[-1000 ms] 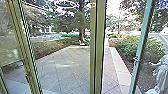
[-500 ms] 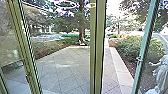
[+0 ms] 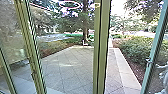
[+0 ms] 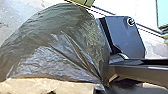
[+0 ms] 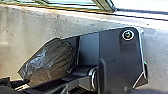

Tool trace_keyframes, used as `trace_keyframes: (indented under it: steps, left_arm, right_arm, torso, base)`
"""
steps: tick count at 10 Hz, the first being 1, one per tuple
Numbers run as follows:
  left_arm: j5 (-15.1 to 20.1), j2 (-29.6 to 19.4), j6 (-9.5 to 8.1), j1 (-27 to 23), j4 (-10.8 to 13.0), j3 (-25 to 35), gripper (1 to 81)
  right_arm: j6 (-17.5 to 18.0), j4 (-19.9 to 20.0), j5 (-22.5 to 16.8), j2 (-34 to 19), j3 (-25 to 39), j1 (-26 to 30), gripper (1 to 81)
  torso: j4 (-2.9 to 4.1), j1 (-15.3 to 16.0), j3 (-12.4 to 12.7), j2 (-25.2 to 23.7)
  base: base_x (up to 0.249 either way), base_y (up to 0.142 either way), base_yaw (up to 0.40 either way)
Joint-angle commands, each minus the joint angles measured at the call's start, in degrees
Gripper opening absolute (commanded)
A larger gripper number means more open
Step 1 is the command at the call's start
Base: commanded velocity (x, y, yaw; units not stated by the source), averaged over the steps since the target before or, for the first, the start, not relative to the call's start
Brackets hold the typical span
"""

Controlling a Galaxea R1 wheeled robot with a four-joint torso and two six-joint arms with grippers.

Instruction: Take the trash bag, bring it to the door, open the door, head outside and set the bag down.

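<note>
I read my left end effector (image 4: pixel 101 87) as clamped on the gathered neck of the trash bag (image 4: pixel 55 47), the body fanning away from that grip, so the left arm carries it. The door (image 3: pixel 157 42), with its handle (image 3: pixel 149 60), stands at the head view's right edge; I judge my right arm nearer it. I can't tell the right end effector's state.
</note>
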Motion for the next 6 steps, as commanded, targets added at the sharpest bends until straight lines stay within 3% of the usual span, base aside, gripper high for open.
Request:
trace_keyframes:
  steps: [1, 2, 6]
  left_arm:
    - [2.81, -0.38, 0.16, -2.91, 0.38, 0.10, 1.0]
    - [2.72, -0.47, 0.16, -2.92, 0.38, 0.01, 1.0]
    - [2.89, -0.38, 0.17, -3.96, 0.47, -0.34, 1.0]
  right_arm:
    - [-0.36, -0.22, -0.82, 0.05, -1.70, 2.73, 81.1]
    - [-0.36, 0.04, 0.76, 1.90, -5.12, 1.24, 81.1]
    - [-0.62, -0.58, 2.00, 11.91, -19.54, -2.63, 81.1]
  torso:
    - [-0.09, 0.00, 0.00, 0.00]
    - [0.83, 0.00, 0.00, 0.00]
    - [0.94, 0.00, 0.02, -0.02]
  base:
    - [0.000, 0.000, 0.000]
    - [0.000, 0.000, 0.000]
    - [0.000, 0.000, 0.000]
